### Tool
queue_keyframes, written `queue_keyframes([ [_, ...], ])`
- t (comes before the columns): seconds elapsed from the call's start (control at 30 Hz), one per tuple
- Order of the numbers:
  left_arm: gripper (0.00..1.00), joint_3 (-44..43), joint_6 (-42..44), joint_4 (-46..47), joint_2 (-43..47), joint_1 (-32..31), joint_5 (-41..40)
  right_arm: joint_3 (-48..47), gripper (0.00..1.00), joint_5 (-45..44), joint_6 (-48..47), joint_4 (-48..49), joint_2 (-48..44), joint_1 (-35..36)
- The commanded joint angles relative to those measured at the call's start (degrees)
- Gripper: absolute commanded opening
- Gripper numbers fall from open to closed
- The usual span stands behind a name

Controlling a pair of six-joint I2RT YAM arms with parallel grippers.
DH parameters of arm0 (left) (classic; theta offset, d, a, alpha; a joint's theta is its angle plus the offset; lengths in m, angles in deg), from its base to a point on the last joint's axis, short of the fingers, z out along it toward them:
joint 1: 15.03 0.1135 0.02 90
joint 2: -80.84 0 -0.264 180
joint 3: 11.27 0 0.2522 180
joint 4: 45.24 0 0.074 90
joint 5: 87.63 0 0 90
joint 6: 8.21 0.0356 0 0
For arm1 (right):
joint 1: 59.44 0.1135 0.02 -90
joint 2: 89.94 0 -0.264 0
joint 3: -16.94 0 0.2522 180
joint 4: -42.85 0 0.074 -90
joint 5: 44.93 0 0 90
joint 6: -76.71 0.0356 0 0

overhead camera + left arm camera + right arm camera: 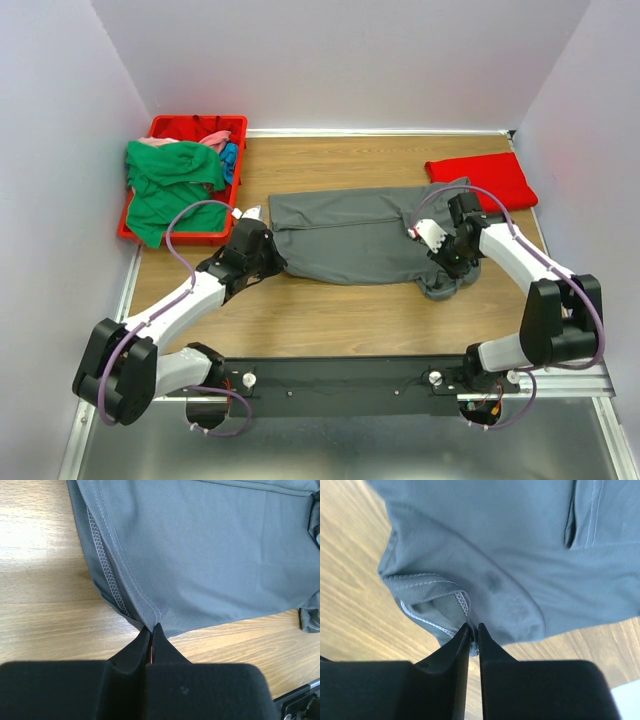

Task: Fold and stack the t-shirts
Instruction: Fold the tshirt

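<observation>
Left gripper (151,634): fingers pressed together on the hem corner of the dark grey t-shirt (210,555), whose cloth spreads away ahead of the tips.
Right gripper (473,632): nipped onto a bunched, stitched edge at the shirt's other end, with the fabric fanning out beyond its tips.
Shirt: spread on the table (350,325), stretched between the two grippers along their near side.
Step in hand: by the look of it, a fold of the near edge over the far one.
Doing it well: raise both ends together and level. Keep the cloth taut between the grippers, then carry it forward until the edges meet and lay it flat before letting go. The right-hand hold is on a rumpled fold and may slip or pull crooked.
Waiting: a red t-shirt (482,180) lies beyond the right gripper. The green (170,185), pink (205,140) and blue (230,158) shirts are heaped in the red bin (200,120) beyond the left gripper.
Writing: no brand, label or lettering can be read.
</observation>
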Motion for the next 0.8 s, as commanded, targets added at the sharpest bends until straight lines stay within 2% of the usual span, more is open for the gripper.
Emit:
queue_keyframes([
  [0.0, 0.00, -0.65, 1.28, 0.57, -0.84, 0.44, 0.67, -2.19, 0.15, 2.83, 2.46, 0.32, 3.69, 0.34],
  [0.1, 0.00, -1.00, 1.63, 0.13, -0.93, 0.70, 0.85, -3.33, 0.11, 2.57, 3.70, 1.29, 5.10, 0.34],
  [0.23, 0.00, -1.01, 1.81, -0.22, -0.32, 0.88, 0.85, -3.95, 0.13, 3.97, 3.79, 1.03, 4.31, 0.25],
  [0.33, 0.00, -0.92, 1.89, -0.22, -0.14, 0.96, 0.85, -3.25, 0.35, 5.29, 1.77, -1.08, 3.08, 0.25],
  [0.4, 0.00, -0.83, 1.89, -0.22, -0.05, 0.97, 0.94, -3.07, 0.45, 5.73, 0.46, -3.10, 1.59, 0.34],
  [0.6, 0.00, -0.83, 2.07, -0.40, 0.21, 1.05, 1.02, -4.21, 0.52, 5.21, -1.74, -8.55, -3.95, 0.34],
  [0.77, 0.00, -0.92, 2.24, -0.57, 0.47, 1.14, 1.11, -2.37, 0.52, -0.24, -5.51, -9.52, -6.85, -1.58],
])
